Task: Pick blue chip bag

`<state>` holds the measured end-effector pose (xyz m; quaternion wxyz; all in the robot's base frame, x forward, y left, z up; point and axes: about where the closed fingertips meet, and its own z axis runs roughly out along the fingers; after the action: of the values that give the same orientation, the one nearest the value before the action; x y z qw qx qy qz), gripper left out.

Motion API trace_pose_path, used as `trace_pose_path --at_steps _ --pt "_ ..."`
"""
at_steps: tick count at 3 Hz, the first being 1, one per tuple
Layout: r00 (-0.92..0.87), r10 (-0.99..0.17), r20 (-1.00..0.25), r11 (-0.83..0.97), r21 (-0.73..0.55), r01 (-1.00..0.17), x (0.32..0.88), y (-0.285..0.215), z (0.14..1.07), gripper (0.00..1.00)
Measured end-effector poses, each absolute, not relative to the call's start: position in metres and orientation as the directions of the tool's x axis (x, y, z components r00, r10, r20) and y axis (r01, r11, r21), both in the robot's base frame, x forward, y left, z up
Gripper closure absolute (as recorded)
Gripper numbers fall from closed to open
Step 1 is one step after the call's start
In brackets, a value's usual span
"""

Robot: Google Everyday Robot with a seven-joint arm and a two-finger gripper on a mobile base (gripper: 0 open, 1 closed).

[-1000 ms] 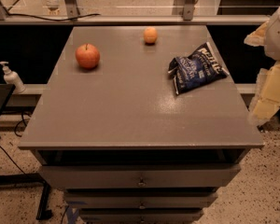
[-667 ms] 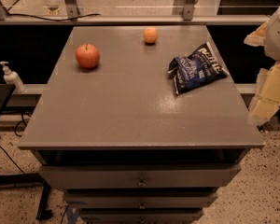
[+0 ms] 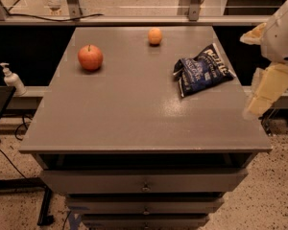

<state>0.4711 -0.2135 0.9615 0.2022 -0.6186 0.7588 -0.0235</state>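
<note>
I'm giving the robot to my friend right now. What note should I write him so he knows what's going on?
Gripper: out past the table's right edge, to the right of the chip bag and not touching it.
Chip bag: lying flat on the table near the right side, a bit crumpled.
Also on the table: an apple at the back left and an orange at the back middle, both well apart from the bag.
Done: nothing picked up yet.
Left: bring the gripper over the bag, grab it and lift it.

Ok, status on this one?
Gripper off right edge of table, touching nothing. Blue chip bag on table, right side, untouched. Apple, orange to its left, not blocking.
</note>
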Motion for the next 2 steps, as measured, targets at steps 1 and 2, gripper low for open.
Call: trace_pose_path --at_steps 1,2 --pt "-0.104 -0.927 -0.359 0.219 -0.296 -0.93 0.512 -0.205 0.941 0.0" --pt "-0.076 -0.897 -0.436 0.221 -0.293 -0.93 0.555 -0.193 0.914 0.0"
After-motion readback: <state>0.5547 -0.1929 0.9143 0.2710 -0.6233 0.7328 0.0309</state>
